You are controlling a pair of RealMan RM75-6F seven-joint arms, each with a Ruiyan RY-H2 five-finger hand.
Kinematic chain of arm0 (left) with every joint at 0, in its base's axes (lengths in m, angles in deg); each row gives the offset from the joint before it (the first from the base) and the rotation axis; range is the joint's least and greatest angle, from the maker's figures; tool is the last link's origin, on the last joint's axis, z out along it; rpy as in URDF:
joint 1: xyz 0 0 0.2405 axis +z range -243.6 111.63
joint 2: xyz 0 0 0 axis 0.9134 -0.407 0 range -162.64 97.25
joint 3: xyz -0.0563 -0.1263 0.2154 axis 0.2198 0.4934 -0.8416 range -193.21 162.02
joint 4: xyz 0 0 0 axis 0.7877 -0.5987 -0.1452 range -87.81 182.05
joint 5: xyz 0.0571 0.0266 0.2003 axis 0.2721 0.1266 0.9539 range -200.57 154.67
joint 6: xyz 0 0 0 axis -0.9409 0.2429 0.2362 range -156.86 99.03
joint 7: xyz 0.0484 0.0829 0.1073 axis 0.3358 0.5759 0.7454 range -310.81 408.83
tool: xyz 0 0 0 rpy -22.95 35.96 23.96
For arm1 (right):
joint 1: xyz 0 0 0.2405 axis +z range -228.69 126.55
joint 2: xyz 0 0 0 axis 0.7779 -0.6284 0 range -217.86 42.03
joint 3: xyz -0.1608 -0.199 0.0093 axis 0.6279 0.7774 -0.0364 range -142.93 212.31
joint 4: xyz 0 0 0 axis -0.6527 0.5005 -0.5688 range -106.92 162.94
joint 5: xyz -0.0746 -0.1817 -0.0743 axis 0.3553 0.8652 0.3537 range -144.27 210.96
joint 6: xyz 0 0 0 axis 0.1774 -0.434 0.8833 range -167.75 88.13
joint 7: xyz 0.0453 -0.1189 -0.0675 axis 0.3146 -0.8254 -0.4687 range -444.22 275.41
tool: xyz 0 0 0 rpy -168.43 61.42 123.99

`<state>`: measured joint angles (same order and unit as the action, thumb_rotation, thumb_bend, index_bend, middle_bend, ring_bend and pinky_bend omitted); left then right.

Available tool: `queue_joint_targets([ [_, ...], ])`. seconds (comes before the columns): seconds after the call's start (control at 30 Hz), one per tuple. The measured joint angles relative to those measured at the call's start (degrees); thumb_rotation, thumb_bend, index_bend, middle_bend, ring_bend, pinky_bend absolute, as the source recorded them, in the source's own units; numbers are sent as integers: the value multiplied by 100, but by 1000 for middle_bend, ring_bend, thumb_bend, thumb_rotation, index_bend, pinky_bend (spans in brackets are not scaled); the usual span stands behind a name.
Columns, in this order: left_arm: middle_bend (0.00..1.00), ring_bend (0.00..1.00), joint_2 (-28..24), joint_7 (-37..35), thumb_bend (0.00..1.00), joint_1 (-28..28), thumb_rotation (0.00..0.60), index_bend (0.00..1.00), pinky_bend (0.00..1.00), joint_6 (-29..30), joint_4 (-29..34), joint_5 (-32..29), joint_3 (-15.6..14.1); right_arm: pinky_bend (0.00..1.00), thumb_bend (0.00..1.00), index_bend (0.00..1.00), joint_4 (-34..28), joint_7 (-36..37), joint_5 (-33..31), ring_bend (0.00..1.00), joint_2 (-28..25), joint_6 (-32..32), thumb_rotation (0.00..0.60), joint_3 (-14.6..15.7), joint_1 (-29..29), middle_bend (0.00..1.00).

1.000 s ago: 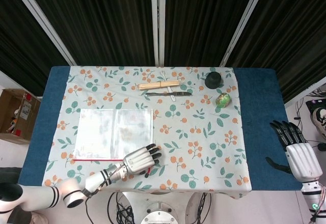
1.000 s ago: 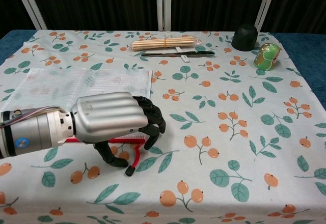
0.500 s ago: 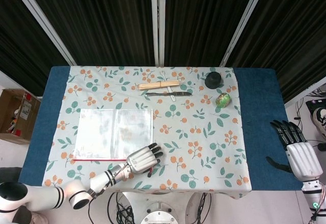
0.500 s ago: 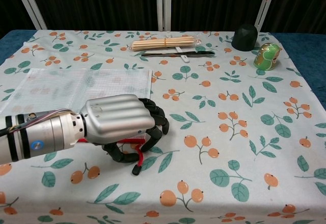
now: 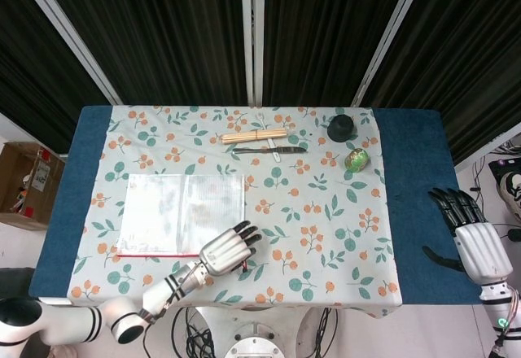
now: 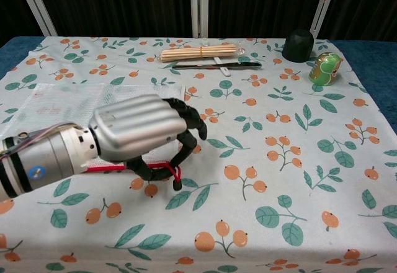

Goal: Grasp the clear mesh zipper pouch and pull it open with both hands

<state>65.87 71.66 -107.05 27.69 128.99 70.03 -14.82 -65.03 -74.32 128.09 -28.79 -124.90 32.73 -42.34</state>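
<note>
The clear mesh zipper pouch (image 5: 183, 210) (image 6: 93, 104) lies flat on the left half of the floral tablecloth, its red zipper edge (image 5: 155, 254) along the near side. My left hand (image 5: 227, 251) (image 6: 141, 136) hovers over the pouch's near right corner with its fingers curled. Thumb and fingers pinch the red zipper pull cord (image 6: 171, 174), which is lifted slightly off the cloth. My right hand (image 5: 472, 239) hangs beyond the table's right edge, fingers spread and holding nothing. It does not show in the chest view.
At the back lie a bundle of wooden sticks (image 5: 253, 136) (image 6: 200, 52) and a dark utensil (image 5: 269, 150) (image 6: 217, 66). A black cap (image 5: 341, 127) (image 6: 298, 44) and a green drink can stand back right. A cardboard box (image 5: 24, 183) sits on the floor left.
My left hand has tilted up and shifted slightly toward the pouch, and the red pull cord has risen with it. My right hand has barely moved.
</note>
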Motion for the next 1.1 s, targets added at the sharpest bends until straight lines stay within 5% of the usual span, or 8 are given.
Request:
queue_joint_targets([
  [0.2, 334, 234, 42, 236, 415, 530, 600, 703, 221, 1504, 245, 296, 73, 0, 93, 0, -302, -53, 367, 0, -111, 387, 600, -114, 504, 76],
  [0.47, 567, 469, 194, 827, 408, 1150, 600, 740, 512, 3054, 552, 998, 278, 0, 94, 95, -919, -186, 607, 0, -106, 1641, 600, -461, 1715, 76],
  [0.73, 746, 649, 177, 1029, 403, 1389, 600, 755, 634, 3397, 797, 1154, 421, 0, 104, 209, -1237, -310, 215, 0, 386, 3185, 600, -1033, 3164, 107],
  [1.1, 772, 677, 154, 1027, 401, 1546, 600, 756, 655, 3482, 864, 1223, 487, 0, 172, 323, -628, -528, -852, 0, 1791, 4260, 600, -1535, 4564, 142],
])
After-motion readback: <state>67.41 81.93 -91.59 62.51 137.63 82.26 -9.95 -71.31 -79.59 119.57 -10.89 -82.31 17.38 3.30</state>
